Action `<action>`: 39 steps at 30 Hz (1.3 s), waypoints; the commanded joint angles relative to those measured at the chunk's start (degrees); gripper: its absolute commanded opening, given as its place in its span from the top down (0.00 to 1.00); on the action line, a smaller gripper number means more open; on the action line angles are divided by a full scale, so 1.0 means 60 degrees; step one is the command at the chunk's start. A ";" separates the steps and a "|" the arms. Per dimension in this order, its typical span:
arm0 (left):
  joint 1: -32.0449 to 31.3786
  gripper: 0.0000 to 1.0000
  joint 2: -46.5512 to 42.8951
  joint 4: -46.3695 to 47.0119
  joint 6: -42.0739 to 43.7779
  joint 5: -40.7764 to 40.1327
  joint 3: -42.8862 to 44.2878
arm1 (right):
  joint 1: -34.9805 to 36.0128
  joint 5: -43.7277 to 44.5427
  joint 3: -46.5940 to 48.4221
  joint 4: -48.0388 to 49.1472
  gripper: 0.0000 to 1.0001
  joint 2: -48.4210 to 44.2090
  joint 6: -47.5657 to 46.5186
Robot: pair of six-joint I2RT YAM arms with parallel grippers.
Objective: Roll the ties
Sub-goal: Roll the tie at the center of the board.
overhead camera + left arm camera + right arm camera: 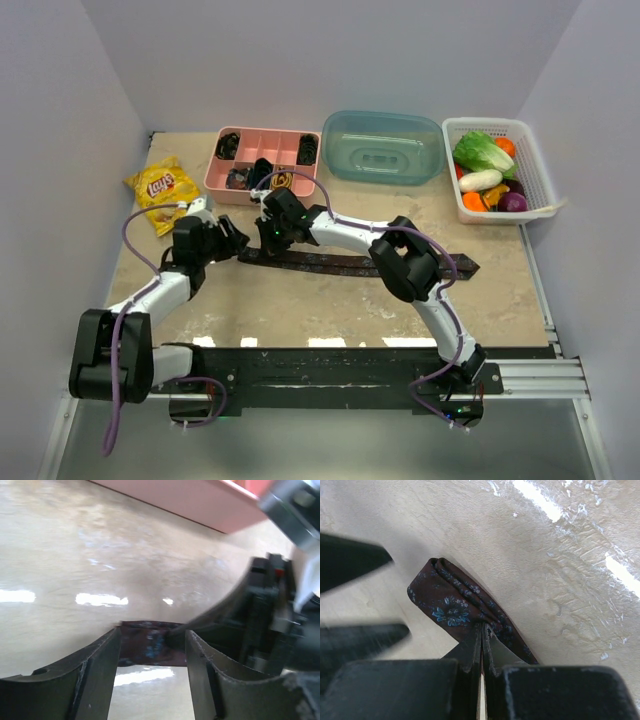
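Note:
The tie (340,264) lies flat across the middle of the table, dark maroon with a faint blue flower pattern. My right gripper (268,238) is at its left end, shut on a folded-over bit of the tie (452,605), with the fold sticking out past the closed right gripper (482,627). My left gripper (238,243) is open just left of that end. In the left wrist view the tie's end (147,645) lies between the tips of the open left gripper (153,635), and the right gripper's dark body (260,625) is close on the right.
A pink divided tray (265,131) with dark coils stands behind the grippers, and its wall shows in the left wrist view (200,505). A yellow chips bag (162,190) lies at the far left. A teal container (385,147) and a white basket (535,160) of vegetables stand at the back right.

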 commanded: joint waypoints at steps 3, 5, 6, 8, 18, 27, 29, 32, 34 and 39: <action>0.1615 0.41 0.0038 0.0544 -0.0173 0.1469 -0.0414 | 0.0039 0.0259 0.0077 -0.0514 1.00 0.0213 -0.0276; 0.1732 0.41 0.0287 0.0938 -0.0247 0.1779 -0.0575 | 0.0039 0.0215 0.0077 -0.0528 1.00 0.0243 -0.0276; 0.1733 0.41 0.0375 0.1144 -0.0421 0.2114 -0.0648 | 0.0039 0.0215 0.0048 -0.0514 1.00 0.0243 -0.0276; 0.1762 0.41 0.0609 0.1801 -0.0612 0.2380 -0.0911 | 0.0039 0.0201 0.0018 -0.0514 1.00 0.0243 -0.0276; 0.1777 0.39 0.1284 0.2772 -0.0921 0.2718 -0.1118 | 0.0024 0.0201 -0.0055 -0.0514 1.00 0.0199 -0.0276; 0.1806 0.40 0.1196 0.2479 -0.0745 0.2396 -0.1118 | 0.0024 0.0025 -0.0377 -0.0163 1.00 -0.0796 -0.0247; 0.1821 0.40 0.1196 0.2508 -0.0730 0.2425 -0.1118 | 0.0024 0.0025 -0.0247 -0.0118 1.00 -0.1016 -0.0233; 0.1835 0.40 0.1269 0.2567 -0.0745 0.2454 -0.1118 | 0.0024 -0.0005 0.0046 -0.0396 1.00 -0.1061 -0.0291; 0.1864 0.40 0.1284 0.2654 -0.0760 0.2513 -0.1103 | 0.0024 0.0010 0.0179 -0.0455 1.00 -0.1061 -0.0306; 0.1879 0.40 0.1298 0.2698 -0.0774 0.2571 -0.1118 | 0.0024 0.0039 0.0223 -0.0455 1.00 -0.1047 -0.0306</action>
